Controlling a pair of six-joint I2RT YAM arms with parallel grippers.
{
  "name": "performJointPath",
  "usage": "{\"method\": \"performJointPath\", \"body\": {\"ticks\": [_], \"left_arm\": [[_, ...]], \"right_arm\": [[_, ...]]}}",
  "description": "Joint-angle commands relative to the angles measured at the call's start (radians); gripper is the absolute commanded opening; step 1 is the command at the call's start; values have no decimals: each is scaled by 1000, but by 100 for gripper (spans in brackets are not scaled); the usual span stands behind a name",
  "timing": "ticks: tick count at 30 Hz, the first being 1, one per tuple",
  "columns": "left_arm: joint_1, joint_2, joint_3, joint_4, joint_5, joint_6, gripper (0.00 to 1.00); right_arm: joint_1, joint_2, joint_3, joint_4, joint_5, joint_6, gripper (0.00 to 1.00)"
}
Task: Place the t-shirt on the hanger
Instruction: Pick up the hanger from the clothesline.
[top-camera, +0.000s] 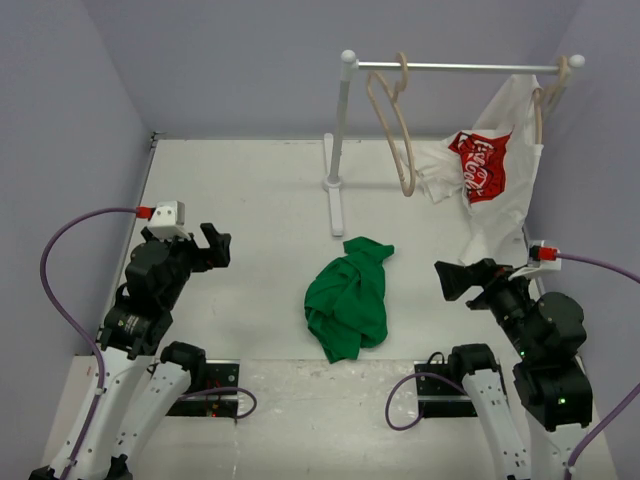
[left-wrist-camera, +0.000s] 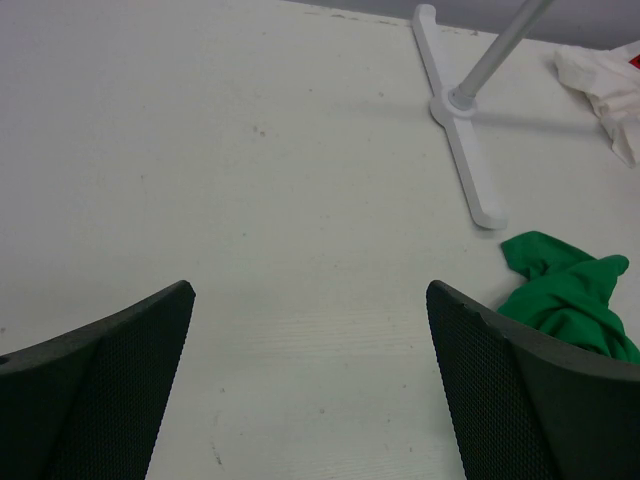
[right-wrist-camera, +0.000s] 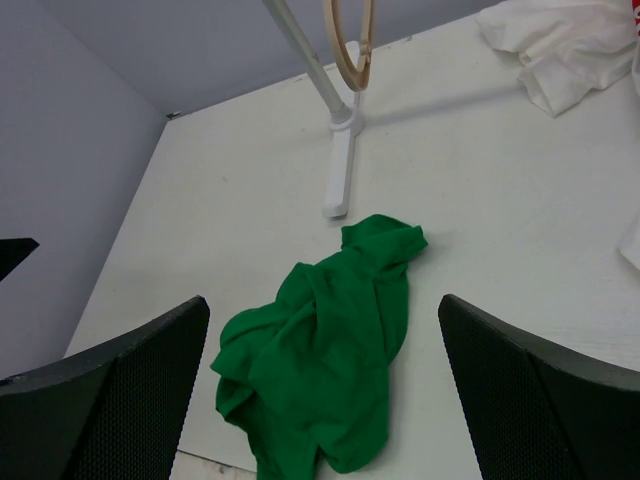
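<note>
The green t-shirt (top-camera: 348, 297) lies crumpled on the white table near the front middle; it also shows in the right wrist view (right-wrist-camera: 325, 345) and at the right edge of the left wrist view (left-wrist-camera: 572, 301). The empty wooden hanger (top-camera: 393, 125) hangs by its hook on the rail; its lower end shows in the right wrist view (right-wrist-camera: 351, 45). My left gripper (top-camera: 215, 246) is open and empty, above the table left of the shirt. My right gripper (top-camera: 452, 279) is open and empty, right of the shirt and facing it.
A white rack with a rail (top-camera: 460, 67), post (top-camera: 340, 130) and foot (left-wrist-camera: 458, 118) stands at the back. A second hanger wearing a white red-logo shirt (top-camera: 490, 165) hangs at the rail's right end, its cloth reaching the table (right-wrist-camera: 560, 45). Walls close in left, back and right.
</note>
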Motion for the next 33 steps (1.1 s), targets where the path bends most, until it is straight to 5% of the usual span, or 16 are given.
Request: {"method": "performJointPath", "body": {"ticks": [1,10,17,20,28,33], "left_arm": [[-2,1,-7,50,-9,-10,100],[-3,-5,-13,52,-7,-13,100],[-3,0,-16,55,8,-12,100],[-3,10,-18,55,18,-10,100],[-1,27,-22,61,48,-4,100],[-3,24,-25,66,58,-3,100]], "right_arm": [[-3,5,-9,53,26,16,99],[-3,168,29,147,-36,33,99],[-3,364,165,201,72,-15,99],[-3,468,223,239,-49,-59,97],[9,835,454,221,-24,-204,72],[143,1039,576,220,175,-266,72]]}}
